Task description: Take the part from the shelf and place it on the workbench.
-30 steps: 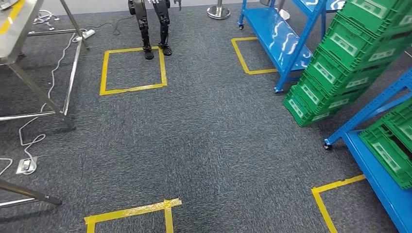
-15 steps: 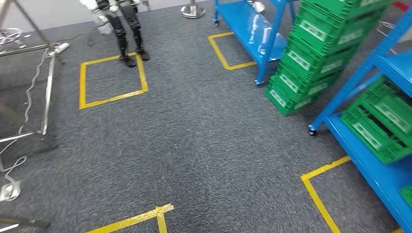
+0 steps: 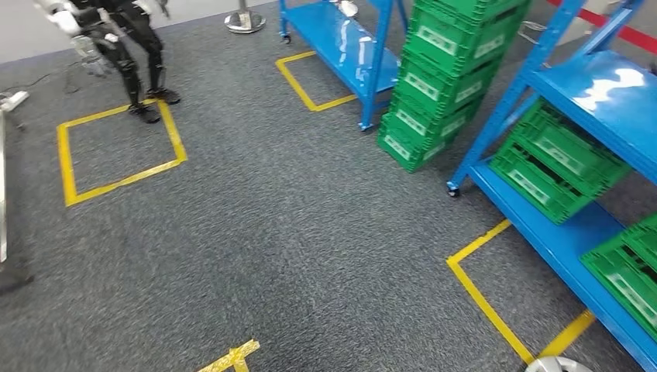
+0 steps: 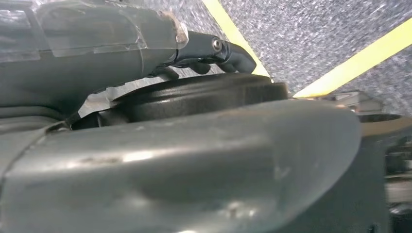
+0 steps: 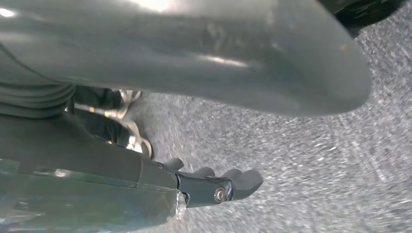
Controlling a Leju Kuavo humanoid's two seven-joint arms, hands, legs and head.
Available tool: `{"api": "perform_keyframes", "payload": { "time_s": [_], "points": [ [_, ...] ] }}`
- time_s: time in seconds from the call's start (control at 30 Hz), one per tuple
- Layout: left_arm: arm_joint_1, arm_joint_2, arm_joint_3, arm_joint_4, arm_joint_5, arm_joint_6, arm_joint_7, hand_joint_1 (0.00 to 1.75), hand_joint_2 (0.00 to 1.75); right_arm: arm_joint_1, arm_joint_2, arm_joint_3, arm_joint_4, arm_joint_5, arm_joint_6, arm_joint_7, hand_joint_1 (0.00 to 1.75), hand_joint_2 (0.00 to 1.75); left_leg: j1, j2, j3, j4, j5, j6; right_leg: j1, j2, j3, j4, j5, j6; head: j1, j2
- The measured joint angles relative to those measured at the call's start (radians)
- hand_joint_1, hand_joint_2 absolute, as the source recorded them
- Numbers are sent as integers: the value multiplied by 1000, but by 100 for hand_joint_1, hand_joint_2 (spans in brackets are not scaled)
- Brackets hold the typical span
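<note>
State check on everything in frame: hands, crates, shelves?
left hand: hangs over the carpet, nothing seen in it, fingers curled.
right hand: hangs over the carpet, nothing seen in it, fingers curled.
stacked green crates: on the floor, leaning against the blue shelf.
blue shelf: top level bare, green crates on its lower levels.
other robot: standing at the edge of a yellow floor square.

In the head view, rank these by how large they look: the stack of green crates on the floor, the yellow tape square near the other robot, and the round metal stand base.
1. Stack of green crates
2. Yellow tape square; nearness makes the order of these two unsure
3. Round metal stand base, clearly smallest
</note>
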Motion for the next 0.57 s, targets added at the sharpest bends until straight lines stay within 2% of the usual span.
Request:
{"api": "perform_keyframes", "payload": {
  "time_s": [0.03,0.07,0.1,0.17,0.2,0.23,0.27,0.33,0.4,0.47,0.5,0.53,0.57],
  "points": [
    [1,1,0,0,4,2,4,0,0,2,0,0,0,0,-1,2,0,0,-1,15,2,0,-3,0,-2,-4,-22,41,-8,2,2,0],
    [1,1,0,1,7,4,7,0,0,7,0,0,0,0,-2,4,0,0,-1,27,4,0,-6,-1,-3,-7,-25,46,5,3,2,0],
    [1,1,0,1,9,6,9,0,0,12,0,1,0,0,-2,7,0,0,-1,36,8,0,-9,-3,-5,-11,-8,9,36,2,4,0],
    [0,1,0,1,11,6,12,0,0,20,0,2,0,0,-1,11,0,0,-2,49,17,0,-16,-8,-1,-35,61,-129,108,-8,9,0],
    [0,1,0,1,11,6,13,0,0,22,-1,3,0,0,0,11,0,0,-3,54,20,0,-18,-12,3,-50,89,-188,127,-15,12,0],
    [0,1,-1,1,11,6,13,0,0,24,-1,4,0,0,1,11,0,0,-5,59,22,0,-21,-17,8,-63,105,-222,132,-21,15,0],
    [-1,1,-2,1,11,6,14,0,0,27,-1,5,0,0,2,11,0,0,-6,63,22,0,-22,-21,12,-68,109,-233,127,-26,16,0],
    [-1,1,-5,1,11,5,15,0,0,35,-1,5,0,0,3,11,0,0,-5,69,29,-2,-27,-31,11,-58,113,-243,129,-34,19,0],
    [-2,2,-9,1,12,5,15,0,0,39,-1,5,0,0,3,11,0,0,-4,30,20,31,-56,-40,4,-44,122,-255,134,-45,15,0],
    [-2,3,-11,1,12,4,15,0,0,38,0,5,0,0,4,11,0,0,-3,-15,-35,145,-116,-45,1,-28,126,-260,136,-52,1,0],
    [-2,3,-12,1,12,4,15,0,0,38,0,5,0,0,4,11,0,0,-3,-20,-73,214,-143,-46,2,-18,125,-260,136,-54,-5,0],
    [-2,4,-14,1,12,4,15,0,0,38,1,5,0,0,4,11,0,0,-3,-20,-104,263,-154,-47,3,-8,126,-259,135,-54,-10,0],
    [-2,4,-14,1,12,4,15,0,0,39,1,5,0,0,4,11,0,0,-3,-19,-120,289,-159,-48,3,-3,126,-258,135,-55,-12,0]
  ]
}}
